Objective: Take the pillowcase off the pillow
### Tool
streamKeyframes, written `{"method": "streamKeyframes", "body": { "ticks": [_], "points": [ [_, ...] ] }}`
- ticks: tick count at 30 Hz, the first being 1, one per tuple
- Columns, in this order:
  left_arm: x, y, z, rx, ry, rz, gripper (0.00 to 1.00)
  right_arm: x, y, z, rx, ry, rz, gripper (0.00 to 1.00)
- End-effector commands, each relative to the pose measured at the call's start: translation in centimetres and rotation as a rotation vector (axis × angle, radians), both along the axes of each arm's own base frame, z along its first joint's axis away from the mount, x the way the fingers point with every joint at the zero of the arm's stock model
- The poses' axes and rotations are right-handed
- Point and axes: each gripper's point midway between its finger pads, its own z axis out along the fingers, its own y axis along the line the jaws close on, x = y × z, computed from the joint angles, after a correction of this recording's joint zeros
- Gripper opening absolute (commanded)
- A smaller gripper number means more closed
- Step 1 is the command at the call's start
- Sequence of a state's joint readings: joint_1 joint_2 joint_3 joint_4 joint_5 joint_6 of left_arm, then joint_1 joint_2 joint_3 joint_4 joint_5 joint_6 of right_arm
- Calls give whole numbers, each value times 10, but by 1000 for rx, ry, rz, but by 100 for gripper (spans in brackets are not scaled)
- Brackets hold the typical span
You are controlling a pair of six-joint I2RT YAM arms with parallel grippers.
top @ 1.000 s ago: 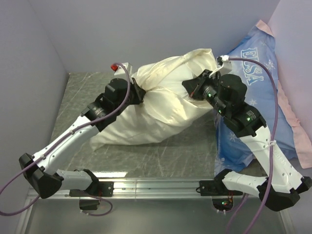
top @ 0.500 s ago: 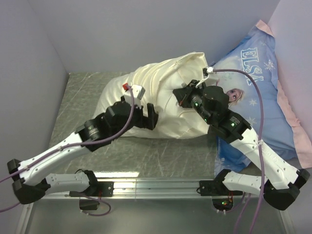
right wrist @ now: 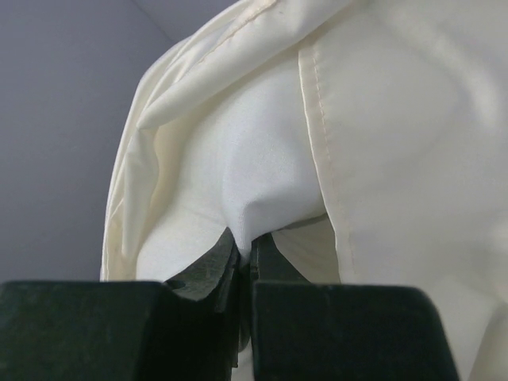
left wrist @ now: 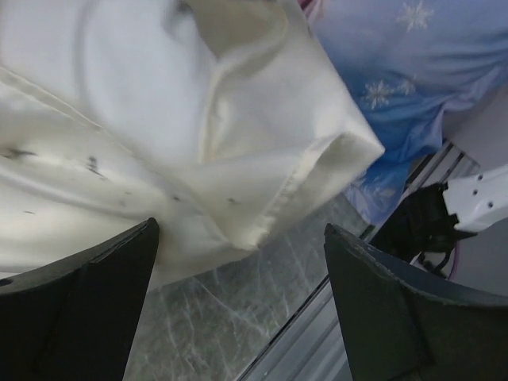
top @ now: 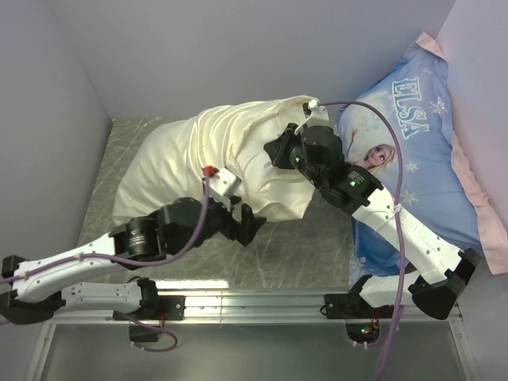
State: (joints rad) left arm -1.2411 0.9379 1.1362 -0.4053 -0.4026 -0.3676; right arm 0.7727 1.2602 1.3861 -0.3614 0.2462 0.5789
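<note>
grey marbled table (top: 317, 246) under lilac walls carries the pillowcase (top: 198, 151), which covers nearly all of the pillow (right wrist: 262, 175), so i judge the job barely begun: only a white bulge shows at the open mouth, and the whole sleeve is left to pull off. its long axis slants from near left to far right, mouth toward the blue elsa pillow (top: 413, 127). the right gripper (right wrist: 244, 246) pinches white pillow fabric at that mouth, while the left gripper (left wrist: 240, 228) hangs wide and empty by the near hem corner.
</note>
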Motion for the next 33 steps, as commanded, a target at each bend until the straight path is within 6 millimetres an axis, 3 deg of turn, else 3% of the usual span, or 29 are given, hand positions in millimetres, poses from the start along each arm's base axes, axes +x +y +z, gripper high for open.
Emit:
{"method": "streamKeyframes", "body": {
  "ticks": [1, 2, 4, 7, 8, 10, 12, 13, 15, 17, 20, 27, 28, 29, 30, 31, 33],
  "points": [
    [-12, -18, -16, 77, -60, -9, 92, 3, -3, 87, 150, -163, -27, 0],
    [-6, -15, -23, 117, -79, 61, 92, 3, -2, 89, 149, -162, -27, 0],
    [-14, -18, -28, 156, -110, 93, 93, 5, -1, 97, 153, -168, -27, 0],
    [3, 0, -37, 237, -161, 334, 94, 5, 0, 106, 155, -173, -22, 0],
    [6, 5, -49, 278, -157, 393, 93, 4, 1, 107, 159, -171, -20, 0],
    [14, 20, -42, 280, -196, 532, 89, 3, 0, 113, 172, -175, -14, 0],
    [17, 25, -44, 286, -205, 599, 75, 0, -1, 118, 179, -180, -10, 0],
    [17, 26, -45, 288, -210, 612, 58, -2, -1, 121, 185, -181, -7, 0],
    [18, 27, -54, 315, -220, 629, 37, -5, -4, 131, 195, -195, -4, 0],
    [20, 29, -61, 291, -212, 669, 1, -8, -7, 139, 203, -205, -1, 0],
    [19, 35, -73, 283, -192, 695, 0, -14, -13, 152, 217, -227, 0, 0],
    [18, 38, -127, 231, -74, 683, 0, -21, -24, 171, 227, -256, -14, 0],
    [17, 37, -130, 225, -67, 663, 0, -21, -25, 172, 225, -259, -16, 0],
    [16, 29, -116, 157, -57, 624, 1, -21, -23, 172, 222, -257, -11, 0],
    [12, 27, -122, 157, -44, 577, 1, -20, -22, 171, 211, -246, -12, 0],
    [8, 23, -115, 116, -40, 543, 17, -19, -23, 170, 205, -244, -15, 0],
    [2, 23, -98, 28, -35, 463, 40, -17, -23, 167, 186, -238, -26, 0]
  ]
}}
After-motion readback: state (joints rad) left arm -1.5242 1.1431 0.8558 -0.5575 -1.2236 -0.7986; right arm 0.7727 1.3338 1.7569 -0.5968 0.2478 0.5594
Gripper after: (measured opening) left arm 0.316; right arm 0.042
